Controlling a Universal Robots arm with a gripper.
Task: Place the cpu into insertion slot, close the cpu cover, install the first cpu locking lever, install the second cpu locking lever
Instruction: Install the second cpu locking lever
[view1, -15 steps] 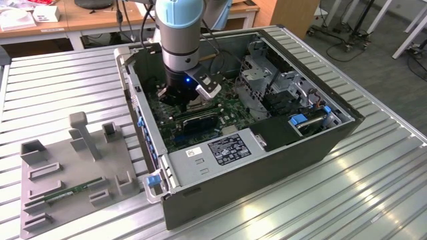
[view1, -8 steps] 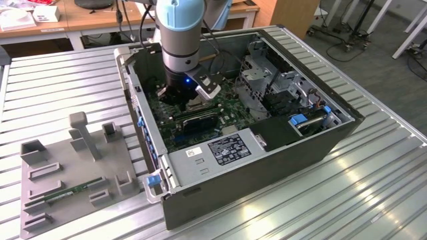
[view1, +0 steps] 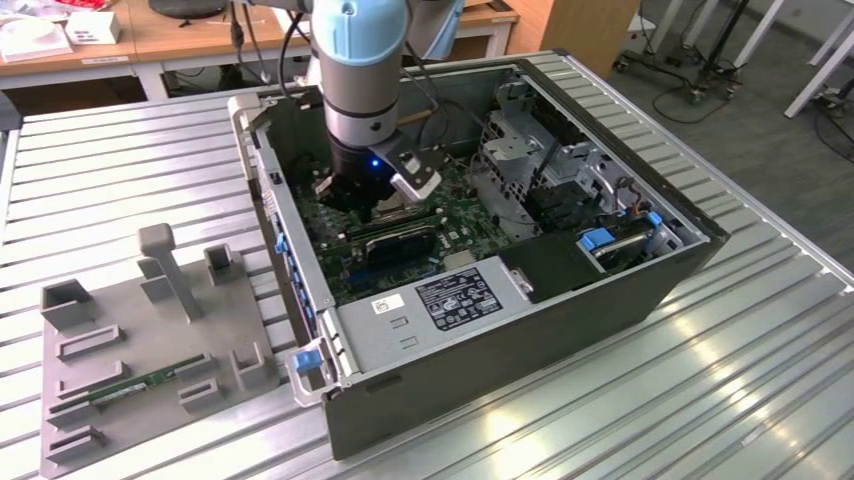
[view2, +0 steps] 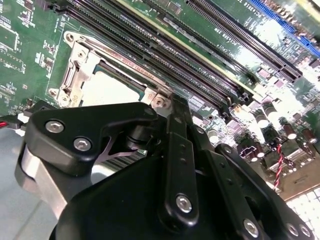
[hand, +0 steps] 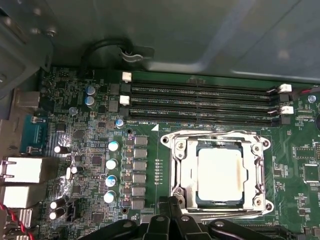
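Observation:
The cpu (hand: 222, 174) lies flat in the insertion slot (hand: 219, 144) on the green motherboard (hand: 80, 125), its pale metal top showing through the window of the cpu cover (hand: 182, 170). The cover is down over it. One thin locking lever (hand: 215, 133) runs along the side by the memory slots; another (hand: 227, 214) runs along the side nearest my gripper. My gripper (hand: 172, 202) is shut, its fingertips together at the socket's near corner; I cannot tell if they touch the lever. In the second wrist view the black fingers (view2: 172, 145) hide part of the cpu (view2: 107, 90). In the exterior view my gripper (view1: 358, 205) is low inside the case.
Long black memory slots (hand: 200, 100) lie just beyond the socket. Silver capacitors (hand: 112, 165) and rear ports (hand: 20, 170) stand beside it. The case wall (hand: 200, 40), a drive cage (view1: 534, 170) and a power supply (view1: 441, 300) ring the board. A grey fixture (view1: 134, 340) outside holds a green memory stick (view1: 147, 385).

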